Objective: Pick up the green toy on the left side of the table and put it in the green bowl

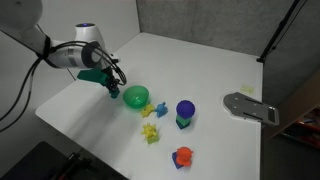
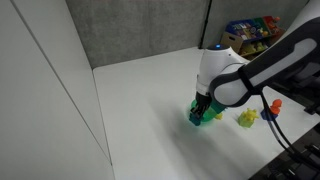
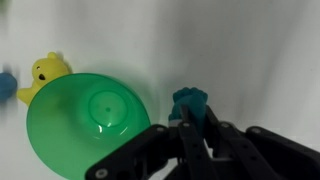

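The gripper (image 3: 190,120) is closing its two black fingers (image 3: 215,130) narrowly on the green toy (image 3: 188,100), a small teal lump that is sticking out between the tips. In the wrist view the toy is sitting just beside the rim of the green bowl (image 3: 88,122), outside it, over the white table (image 3: 250,50). The bowl is standing upright and nothing is lying inside it. I cannot tell whether the toy is touching the table or hanging above it.

A yellow toy (image 3: 45,72) is lying just beside the bowl, close to its rim. In an exterior view the arm is reaching in from the side, with the gripper (image 1: 110,86) hanging near the bowl (image 1: 135,97). Two yellow-green toys (image 1: 152,110) are lying near the bowl, and a blue ball toy (image 1: 185,112) is standing beyond them. An orange toy (image 1: 182,157) is lying near the table's front edge.
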You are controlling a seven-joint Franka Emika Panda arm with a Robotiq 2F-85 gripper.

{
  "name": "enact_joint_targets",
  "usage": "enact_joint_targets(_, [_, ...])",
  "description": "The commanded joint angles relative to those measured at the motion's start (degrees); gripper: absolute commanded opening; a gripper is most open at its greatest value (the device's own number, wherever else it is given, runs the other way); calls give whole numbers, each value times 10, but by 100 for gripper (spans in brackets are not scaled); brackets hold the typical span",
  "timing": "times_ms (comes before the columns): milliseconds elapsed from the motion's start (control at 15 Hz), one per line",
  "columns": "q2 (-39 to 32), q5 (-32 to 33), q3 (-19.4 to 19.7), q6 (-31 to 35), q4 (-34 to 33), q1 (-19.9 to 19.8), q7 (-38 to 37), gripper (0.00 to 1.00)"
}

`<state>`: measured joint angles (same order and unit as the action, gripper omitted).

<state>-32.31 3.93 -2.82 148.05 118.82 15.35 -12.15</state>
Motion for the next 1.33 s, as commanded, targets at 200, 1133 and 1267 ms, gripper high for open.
enact_joint_targets(200, [45, -7, -2, -47, -28, -26, 6, 3])
enact_joint_targets(1133, [-6, 11, 61, -44, -44, -61, -4, 43])
enact_joint_targets(1267, [-6, 9, 63, -48, -44, -62, -3, 61])
